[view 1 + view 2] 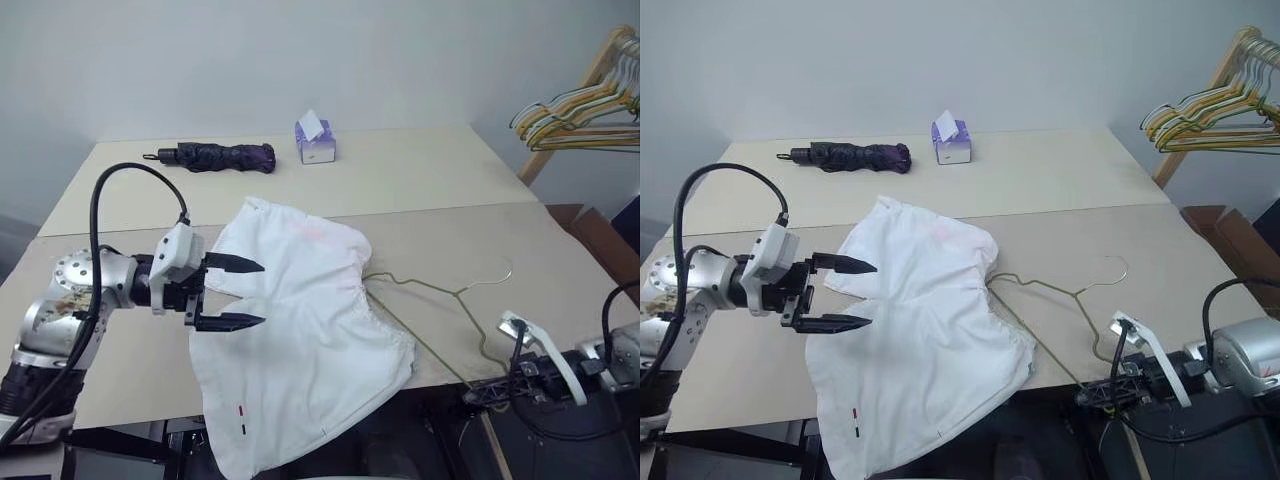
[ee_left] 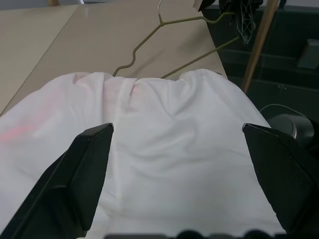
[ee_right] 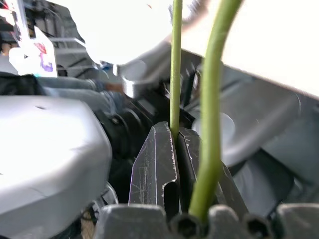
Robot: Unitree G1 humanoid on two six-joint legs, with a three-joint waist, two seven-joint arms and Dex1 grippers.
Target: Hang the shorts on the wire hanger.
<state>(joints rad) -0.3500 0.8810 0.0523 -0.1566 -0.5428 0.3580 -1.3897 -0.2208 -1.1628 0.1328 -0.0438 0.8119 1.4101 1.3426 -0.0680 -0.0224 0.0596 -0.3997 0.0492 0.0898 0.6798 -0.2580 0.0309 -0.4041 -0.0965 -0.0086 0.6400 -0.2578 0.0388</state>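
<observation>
Left gripper (image 1: 240, 293) released, level over the shorts (image 1: 300, 340); right gripper (image 1: 478, 393) clenched on the wire hanger (image 1: 440, 300).

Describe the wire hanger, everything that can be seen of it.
The wire hanger is one thin olive-green metal wire, a triangle with a curved hook, lying flat on the tan table to the right of the white shorts. Its hook points toward the far right. One end reaches just to the shorts' gathered waistband. Its near corner reaches the table's front edge, where the right gripper is shut on the wire.
</observation>
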